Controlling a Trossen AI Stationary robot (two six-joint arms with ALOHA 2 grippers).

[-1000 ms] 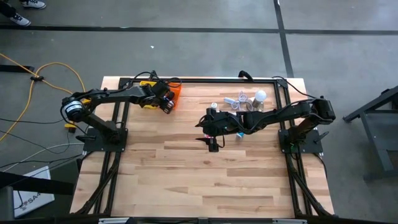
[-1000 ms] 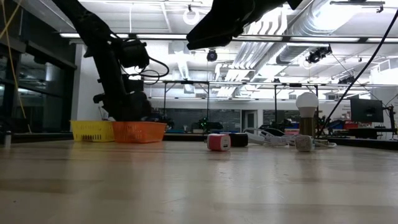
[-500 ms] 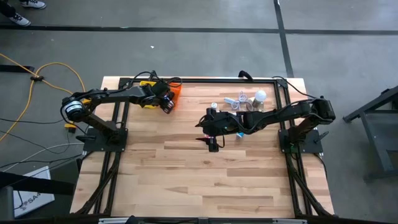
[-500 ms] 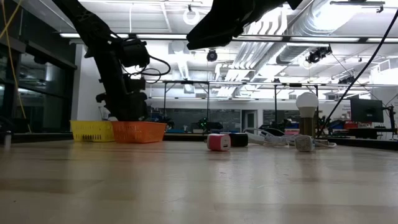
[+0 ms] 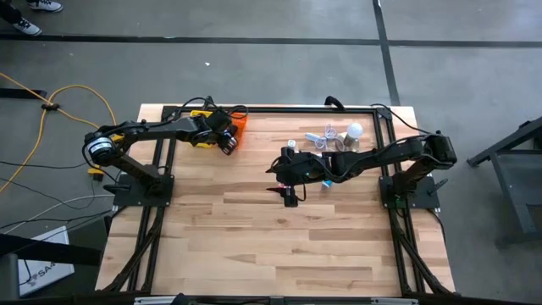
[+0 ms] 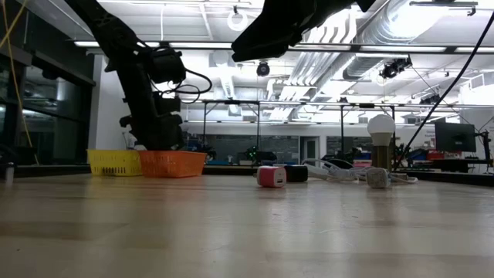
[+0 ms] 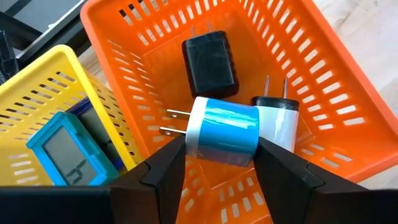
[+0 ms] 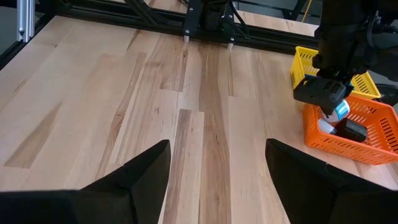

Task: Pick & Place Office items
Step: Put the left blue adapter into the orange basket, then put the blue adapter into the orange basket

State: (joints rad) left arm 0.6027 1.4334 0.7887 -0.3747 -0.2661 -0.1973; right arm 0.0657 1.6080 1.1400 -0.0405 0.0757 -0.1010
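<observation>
**Left arm about to drop blue charger into orange basket**

Left gripper (image 7: 221,158) hangs over the orange basket (image 7: 323,93) at the table's far-left corner, fingers closed on a blue-and-white plug-in charger (image 7: 222,132), prongs sticking out sideways. Held clear above the basket floor, not touching the walls. Already lying in the basket: a black charger (image 7: 209,63) and a black-and-white charger (image 7: 275,121), the second partly under the held one. Yellow basket (image 7: 37,106) sits just beside, holding a blue-framed small screen device (image 7: 62,155), maybe a calculator or timer, hard to tell.

Right gripper (image 8: 216,165) hovers over bare wood mid-table, jaws wide, nothing between them. Low view shows a pink-red cube charger (image 6: 271,176) on the table, with a dark item just behind; light bulb (image 6: 380,127) and white cable (image 6: 340,168) further off.

Step in hand: release. To do it well: stay centred over the orange basket, well off the shared rim with the yellow one; open fully so the charger falls flat rather than hanging on one finger; lift straight up so the fingers don't catch the slotted wall. It will likely land on the black-and-white charger and tip; fine provided it stays inside.
</observation>
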